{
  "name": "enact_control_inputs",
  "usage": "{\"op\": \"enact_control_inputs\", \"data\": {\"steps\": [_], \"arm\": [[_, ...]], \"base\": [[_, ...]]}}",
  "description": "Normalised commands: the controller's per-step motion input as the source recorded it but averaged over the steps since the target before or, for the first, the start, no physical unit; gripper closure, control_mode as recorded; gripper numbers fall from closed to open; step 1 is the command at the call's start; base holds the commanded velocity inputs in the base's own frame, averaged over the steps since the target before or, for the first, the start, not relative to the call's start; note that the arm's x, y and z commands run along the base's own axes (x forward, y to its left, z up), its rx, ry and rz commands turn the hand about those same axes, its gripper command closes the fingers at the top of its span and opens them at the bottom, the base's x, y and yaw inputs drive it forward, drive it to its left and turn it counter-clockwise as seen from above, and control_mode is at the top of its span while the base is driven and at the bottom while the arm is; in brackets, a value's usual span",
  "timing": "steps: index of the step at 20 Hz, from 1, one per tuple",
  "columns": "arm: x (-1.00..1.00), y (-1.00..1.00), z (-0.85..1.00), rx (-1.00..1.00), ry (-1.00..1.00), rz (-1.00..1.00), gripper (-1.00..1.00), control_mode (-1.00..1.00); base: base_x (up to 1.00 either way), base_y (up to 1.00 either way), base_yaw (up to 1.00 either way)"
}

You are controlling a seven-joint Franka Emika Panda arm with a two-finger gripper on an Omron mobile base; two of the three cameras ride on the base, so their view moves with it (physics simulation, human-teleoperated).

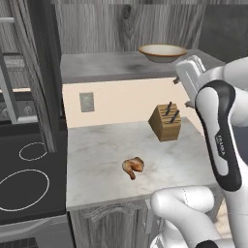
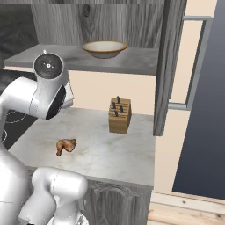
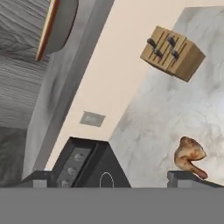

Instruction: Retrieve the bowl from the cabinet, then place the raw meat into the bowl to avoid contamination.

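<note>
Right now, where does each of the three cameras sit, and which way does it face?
Left base view: behind the arm on its left, looking forward and down at the counter, raw meat, knife block and the bowl on the cabinet shelf; the white arm rises at lower right.
Right base view: behind on the right, same scene; the arm rises at lower left.
Hand view: on the hand, rolled sideways, looking at the meat and block; gripper fingertips at bottom.
All three share bowl, meat and knife block.

Tilted view. Bowl (image 3: 57, 26) on grey shelf (image 3: 65, 83), top left. Knife block (image 3: 172, 52) on marble counter (image 3: 162, 118), top right. Raw meat (image 3: 189, 156) low right, just above dark fingertip (image 3: 183, 178). Stove knobs (image 3: 72, 168) at bottom. Wall outlet (image 3: 92, 118) on cream wall.
</note>
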Motion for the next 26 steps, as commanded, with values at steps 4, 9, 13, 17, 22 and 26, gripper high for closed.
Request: {"op": "enact_control_inputs", "data": {"steps": [4,9,13,17,22,26], "arm": [[0.01,-0.55,0.57,0.06,-0.27,-0.01,-1.00,-1.00],[0.00,-0.47,0.68,0.06,-0.23,-0.02,-1.00,-1.00],[0.01,-0.31,0.46,0.01,-0.09,-0.09,-1.00,-1.00],[0.09,-0.36,0.07,0.05,0.01,-0.08,-1.00,-1.00],[0.43,-0.44,0.03,0.07,0.19,-0.05,-1.00,-1.00],[0.47,-0.32,0.08,0.06,0.27,-0.04,-1.00,-1.00]], "base": [[0.00,0.00,0.00],[0.00,0.00,0.00],[0.00,0.00,0.00],[0.00,0.00,0.00],[0.00,0.00,0.00],[0.00,0.00,0.00]]}}
